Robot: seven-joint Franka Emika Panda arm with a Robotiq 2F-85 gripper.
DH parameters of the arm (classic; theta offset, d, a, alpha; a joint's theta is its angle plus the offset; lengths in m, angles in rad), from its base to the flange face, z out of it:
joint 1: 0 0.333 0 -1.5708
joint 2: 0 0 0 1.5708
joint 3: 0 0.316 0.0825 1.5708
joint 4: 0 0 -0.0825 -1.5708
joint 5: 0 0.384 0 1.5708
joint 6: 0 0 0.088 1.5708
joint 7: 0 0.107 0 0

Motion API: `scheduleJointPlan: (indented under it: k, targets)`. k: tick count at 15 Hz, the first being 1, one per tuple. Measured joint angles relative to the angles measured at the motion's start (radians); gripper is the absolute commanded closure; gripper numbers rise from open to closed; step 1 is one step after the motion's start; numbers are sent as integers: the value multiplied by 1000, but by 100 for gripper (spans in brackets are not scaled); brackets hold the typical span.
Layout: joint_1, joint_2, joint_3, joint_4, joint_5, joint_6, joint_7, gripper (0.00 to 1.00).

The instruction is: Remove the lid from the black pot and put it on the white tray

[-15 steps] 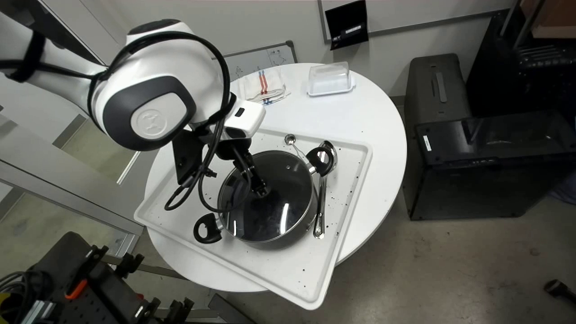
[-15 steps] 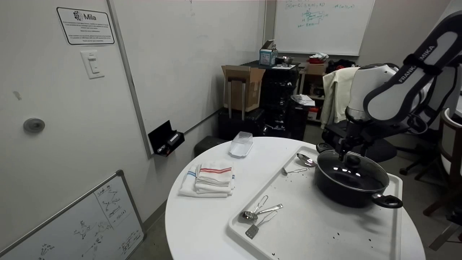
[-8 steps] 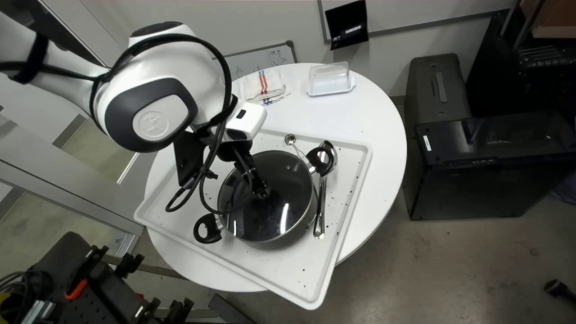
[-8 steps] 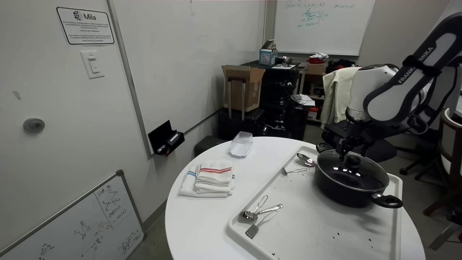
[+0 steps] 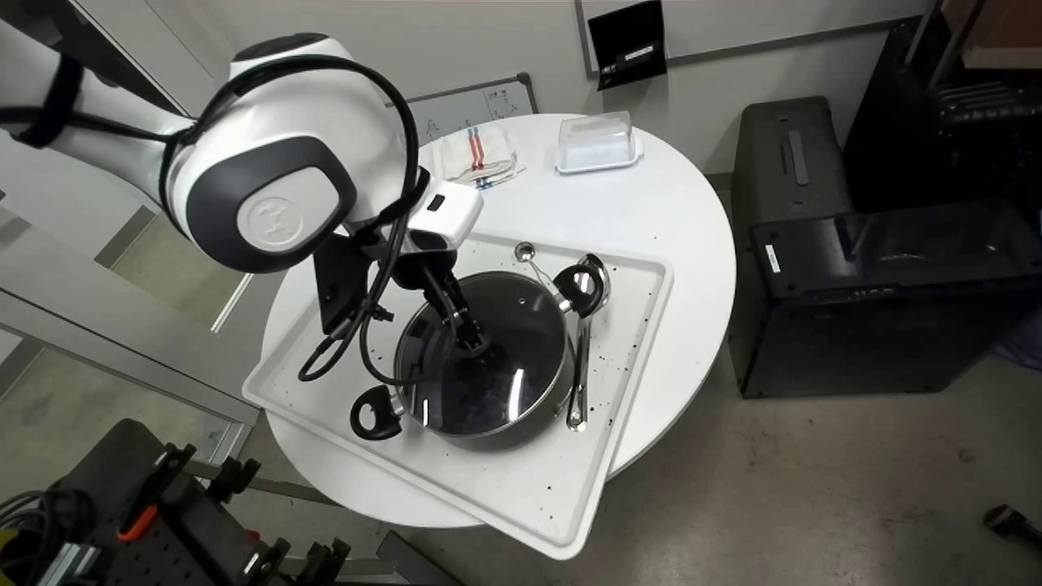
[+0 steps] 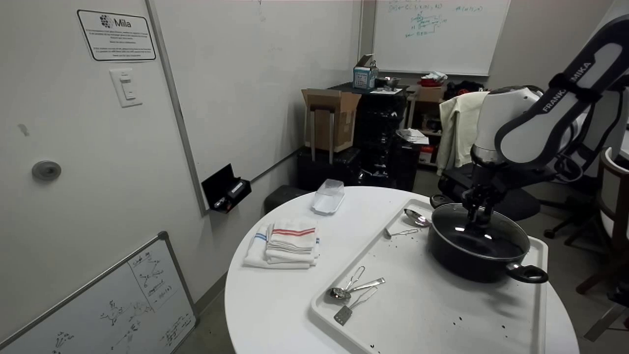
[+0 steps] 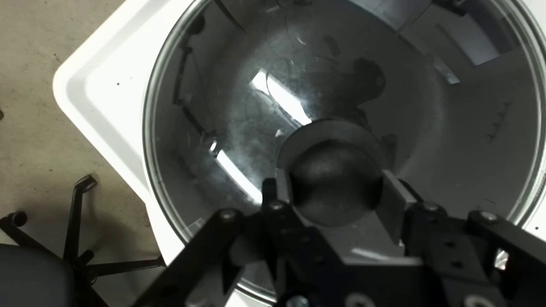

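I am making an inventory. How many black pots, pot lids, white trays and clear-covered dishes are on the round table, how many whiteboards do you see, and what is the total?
Black pot: 1
Pot lid: 1
White tray: 1
Clear-covered dish: 1
Whiteboards: 3
Total: 7

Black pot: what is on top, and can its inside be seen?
The glass lid sits on the black pot, with the gripper straddling its dark knob. Through the glass, darkness and reflections show; contents, if any, cannot be made out.

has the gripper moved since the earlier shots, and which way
Yes, inward: judged against the unmoved black pot in an exterior view, the gripper has drawn its jaws together about the knob of the lid.
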Motion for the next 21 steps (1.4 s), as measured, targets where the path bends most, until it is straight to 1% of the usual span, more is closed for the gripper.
scheduleJointPlan:
  k: [10, 16, 19, 21]
  targets:
    - [0, -13, 0, -9, 1, 0, -6, 75]
    - [5, -116, 6, -69, -1, -7, -28, 75]
    - [26, -167, 7, -101, -18, -12, -30, 75]
    - [53, -192, 8, -118, -43, -14, -30, 75]
